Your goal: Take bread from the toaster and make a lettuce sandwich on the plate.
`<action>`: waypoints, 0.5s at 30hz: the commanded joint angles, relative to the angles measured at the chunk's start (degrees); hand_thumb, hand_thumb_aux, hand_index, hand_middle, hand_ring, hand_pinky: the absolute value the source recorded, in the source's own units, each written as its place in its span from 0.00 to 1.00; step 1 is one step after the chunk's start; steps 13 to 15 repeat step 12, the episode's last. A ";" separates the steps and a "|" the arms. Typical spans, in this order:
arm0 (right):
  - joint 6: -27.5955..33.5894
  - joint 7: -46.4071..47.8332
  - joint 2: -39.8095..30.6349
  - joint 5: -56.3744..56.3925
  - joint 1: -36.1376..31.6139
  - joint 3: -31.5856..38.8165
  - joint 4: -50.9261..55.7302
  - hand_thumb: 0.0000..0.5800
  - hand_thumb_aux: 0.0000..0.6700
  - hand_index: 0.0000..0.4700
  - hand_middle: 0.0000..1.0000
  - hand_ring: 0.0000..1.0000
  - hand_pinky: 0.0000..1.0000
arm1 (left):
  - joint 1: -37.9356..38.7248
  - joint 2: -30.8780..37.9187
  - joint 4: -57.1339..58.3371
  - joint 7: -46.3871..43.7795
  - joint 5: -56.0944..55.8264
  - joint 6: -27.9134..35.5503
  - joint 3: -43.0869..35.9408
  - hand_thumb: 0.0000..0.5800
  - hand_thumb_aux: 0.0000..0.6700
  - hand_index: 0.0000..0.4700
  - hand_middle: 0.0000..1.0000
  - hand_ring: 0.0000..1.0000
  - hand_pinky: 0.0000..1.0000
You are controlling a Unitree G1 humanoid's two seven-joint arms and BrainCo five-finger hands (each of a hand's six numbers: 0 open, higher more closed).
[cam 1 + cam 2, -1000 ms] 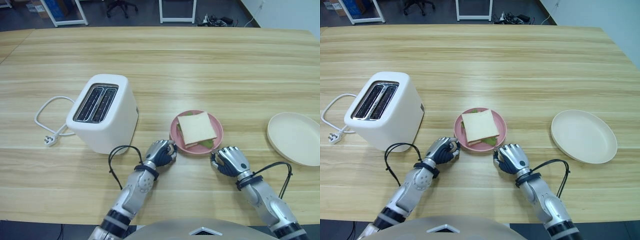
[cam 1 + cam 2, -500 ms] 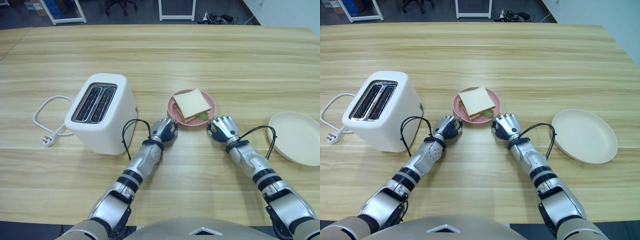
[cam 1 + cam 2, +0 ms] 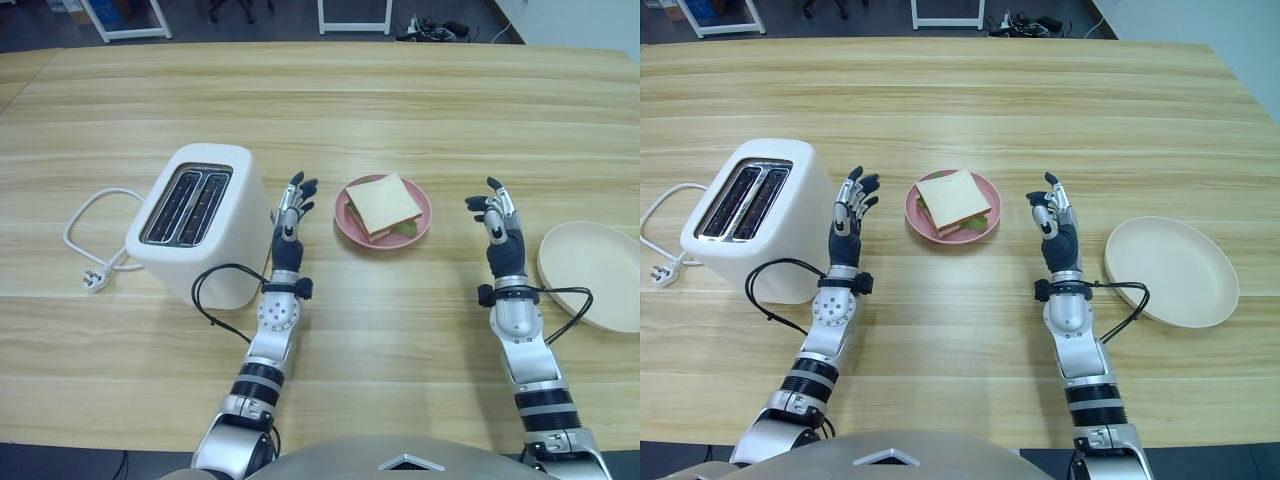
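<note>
In the left eye view, the table (image 3: 400, 110) is pale wood in long planks with fine straight grain. On its left stands the toaster (image 3: 205, 235), a smooth white box with rounded corners and two long dark slots in its top. A white cord (image 3: 85, 222) curls away from it to a plug (image 3: 96, 281) lying flat on the wood.

Near the middle lies the pink plate (image 3: 349, 226), round and shallow, with the sandwich (image 3: 383, 203) on it. The top is a square slice of pale bread, with a little green lettuce (image 3: 404, 230) showing at its near right edge. The lower slice is mostly covered.

The left hand (image 3: 289, 225) points forward, nearly level, just beside the toaster, between it and the pink plate. Its fingers are spread apart and it holds nothing. The right hand (image 3: 501, 230) also points forward, nearly level, fingers loosely parted and empty. It is between the pink plate and a matte cream plate (image 3: 590, 270), which the picture's right edge cuts off.

In the right eye view, the cream plate shows whole, a plain round dish with a low rim. A thin black cable (image 3: 1126, 300) loops from the right wrist towards that rim. Another black loop (image 3: 770, 290) crosses the toaster's lower front. The slots are too dark to see into, and the left edge cuts off part of the cord.
</note>
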 commanded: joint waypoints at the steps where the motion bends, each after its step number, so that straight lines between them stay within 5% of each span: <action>1: 2.09 0.77 4.07 2.33 0.09 -0.97 1.70 0.00 0.00 0.00 0.00 0.00 0.00 | 0.52 -1.21 1.05 -2.65 -1.48 0.41 1.60 0.00 0.00 0.00 0.00 0.00 0.00; 15: -2.13 1.76 6.13 -0.02 0.68 -0.83 2.29 0.00 0.00 0.00 0.00 0.00 0.00 | 0.69 -2.51 1.62 -5.45 -0.94 0.73 4.23 0.00 0.00 0.00 0.00 0.00 0.00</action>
